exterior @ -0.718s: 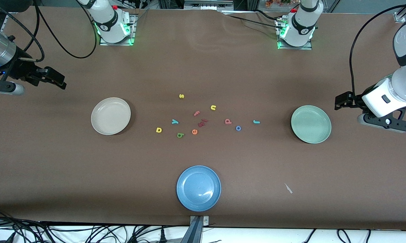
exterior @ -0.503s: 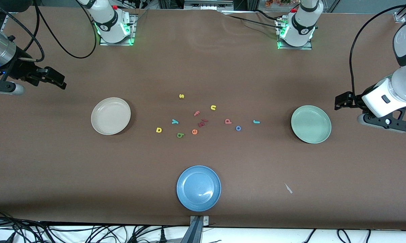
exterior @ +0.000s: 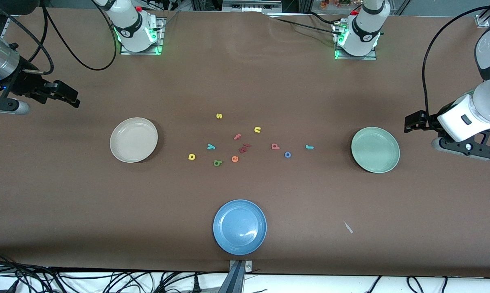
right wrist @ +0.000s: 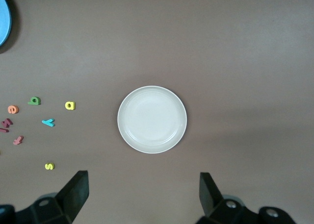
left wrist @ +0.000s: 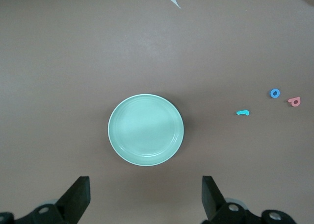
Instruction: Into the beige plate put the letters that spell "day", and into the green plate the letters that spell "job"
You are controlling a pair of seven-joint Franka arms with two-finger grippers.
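Meanwhile, both plates near wide-spread, empty grippers: green plate (left wrist: 145,129) by left gripper (left wrist: 145,202), beige plate (right wrist: 152,119) by right gripper (right wrist: 143,197).

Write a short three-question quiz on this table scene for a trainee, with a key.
1. True or false: the beige plate already holds a letter.
2. Which letter lies nearest the green plate? A) the yellow d B) the teal j C) the green a
3. Fill in: the plate nearest the front camera is coloured ____.

Key
1. False. It holds nothing, and all the letters lie on the table between the two plates.
2. B. The blue o and salmon p come next.
3. Blue: the blue plate.

Both arms wait with jaws open: the left gripper over the table by the green plate, the right gripper by the beige one.
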